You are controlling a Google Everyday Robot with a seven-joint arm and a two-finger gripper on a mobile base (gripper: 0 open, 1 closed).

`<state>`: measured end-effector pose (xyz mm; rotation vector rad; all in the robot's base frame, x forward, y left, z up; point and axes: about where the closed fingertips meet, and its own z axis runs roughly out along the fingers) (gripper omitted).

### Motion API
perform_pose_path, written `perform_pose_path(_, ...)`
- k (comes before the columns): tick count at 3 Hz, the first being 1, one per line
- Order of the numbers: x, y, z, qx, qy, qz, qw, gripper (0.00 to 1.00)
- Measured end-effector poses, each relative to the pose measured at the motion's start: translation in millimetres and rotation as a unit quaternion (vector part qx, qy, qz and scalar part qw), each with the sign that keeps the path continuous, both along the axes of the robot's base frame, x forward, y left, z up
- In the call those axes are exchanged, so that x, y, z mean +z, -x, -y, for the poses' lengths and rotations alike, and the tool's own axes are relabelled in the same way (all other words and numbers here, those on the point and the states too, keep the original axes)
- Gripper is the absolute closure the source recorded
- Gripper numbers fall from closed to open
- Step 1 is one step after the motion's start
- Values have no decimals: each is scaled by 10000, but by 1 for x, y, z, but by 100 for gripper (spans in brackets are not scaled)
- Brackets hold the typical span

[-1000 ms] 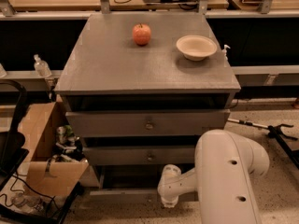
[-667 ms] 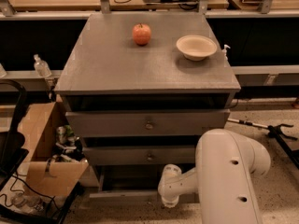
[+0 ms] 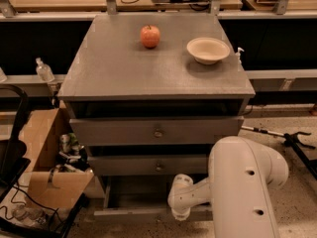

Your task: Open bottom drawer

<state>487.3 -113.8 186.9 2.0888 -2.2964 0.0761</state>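
Where the grey cabinet (image 3: 148,73) meets the floor, the bottom drawer (image 3: 133,213) sits at 6 o'clock in the view. It stands partly out, so a strip of its plain grey inside shows behind the front. The front's long axis runs from 9 to 3 o'clock, and its face points to 6 o'clock, toward the camera. Its knob shows faintly.

The gripper (image 3: 179,210) is at the drawer's front, right of its middle, at the end of the white arm (image 3: 242,187). The arm's wrist covers it, so I cannot tell if it is open, closed or gripping. The arm's bulk fills the 4 to 5 o'clock corner and hides the drawer's right end.

Just above, toward 12 o'clock, lies the middle drawer (image 3: 124,165), and above that the top drawer (image 3: 114,131); each shows a small round knob. On the cabinet's top are an apple (image 3: 150,35) and, at its 3 o'clock, a pale bowl (image 3: 208,49), apart from each other.

At 9 o'clock of the drawers stands an open cardboard box (image 3: 42,138) with clutter inside, near the cabinet's left side. At 3 o'clock a long-handled tool (image 3: 282,135) lies on the floor.
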Motion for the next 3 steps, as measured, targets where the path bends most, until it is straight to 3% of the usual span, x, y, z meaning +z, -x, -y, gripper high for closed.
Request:
perform_pose_path(2,1,0,0,0,0,0,10000,100)
perform_pose_path(3,2,23,4,-177,79,-162,9997,100)
